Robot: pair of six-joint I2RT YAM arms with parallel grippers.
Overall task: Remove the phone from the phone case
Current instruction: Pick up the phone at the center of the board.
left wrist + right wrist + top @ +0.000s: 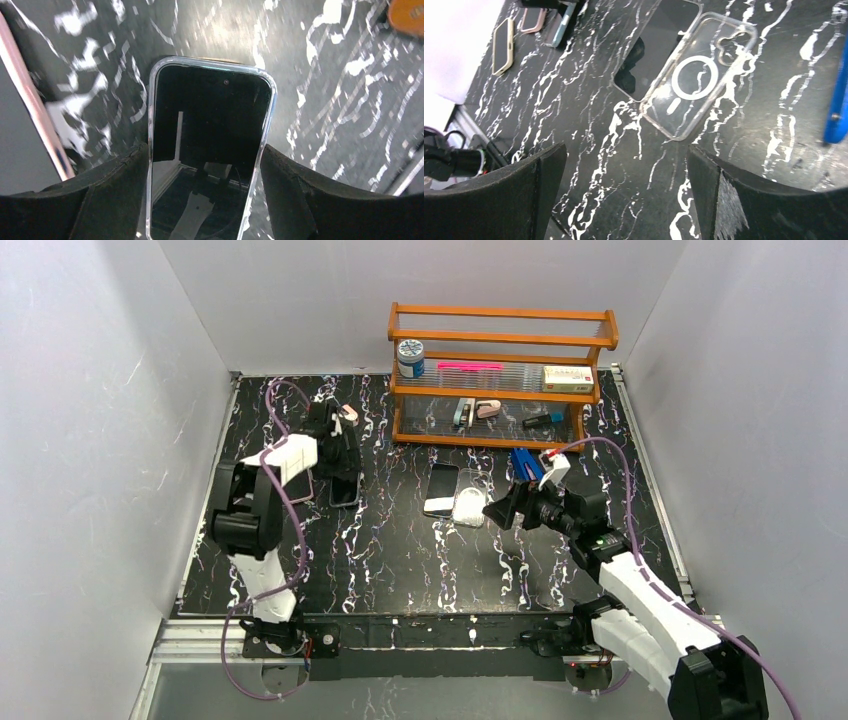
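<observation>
A black phone in a clear case lies screen-up between my left gripper's fingers, whose pads press on both long edges of the case. From above, that cased phone sits at the mat's left, just below the left gripper. My right gripper hangs open over bare mat with nothing between its fingers; from above it is right of centre. Ahead of it lie a bare black phone and an empty clear case with a ring, side by side.
An orange wooden rack with small items stands at the back. A blue object lies near the right gripper. A pink-edged phone lies left of the held phone. Other cases lie further off.
</observation>
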